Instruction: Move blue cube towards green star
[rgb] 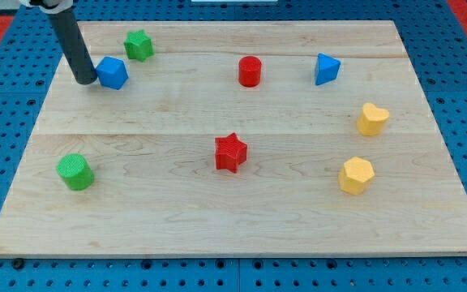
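Observation:
The blue cube (113, 73) lies near the board's upper left. The green star (139, 45) lies just above and to the right of it, a short gap apart. My tip (84, 80) rests on the board at the cube's left side, touching or nearly touching it. The dark rod rises from there toward the view's top left.
A red cylinder (250, 70) and a blue triangular block (326, 69) lie along the top. A yellow heart (372, 118) and a yellow hexagon (355, 175) are at the right. A red star (230, 152) is central. A green cylinder (75, 172) is at lower left.

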{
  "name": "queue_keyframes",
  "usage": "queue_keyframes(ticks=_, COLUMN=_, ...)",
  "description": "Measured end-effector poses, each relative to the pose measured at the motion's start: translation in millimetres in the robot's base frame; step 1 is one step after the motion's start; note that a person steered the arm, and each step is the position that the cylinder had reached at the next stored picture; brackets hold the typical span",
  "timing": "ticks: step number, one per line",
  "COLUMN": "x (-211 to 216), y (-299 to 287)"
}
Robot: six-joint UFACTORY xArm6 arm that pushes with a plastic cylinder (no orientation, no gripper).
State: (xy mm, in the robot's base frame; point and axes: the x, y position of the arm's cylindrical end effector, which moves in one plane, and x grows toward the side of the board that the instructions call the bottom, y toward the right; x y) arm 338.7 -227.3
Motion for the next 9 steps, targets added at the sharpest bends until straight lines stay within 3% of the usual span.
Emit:
queue_keyframes(ticks=3, x=27, y=35)
queue_keyframes(ticks=6, x=-5, y=64)
queue_keyframes(ticks=8, x=43, y=98)
queue_keyframes(ticks=9, x=44, y=142)
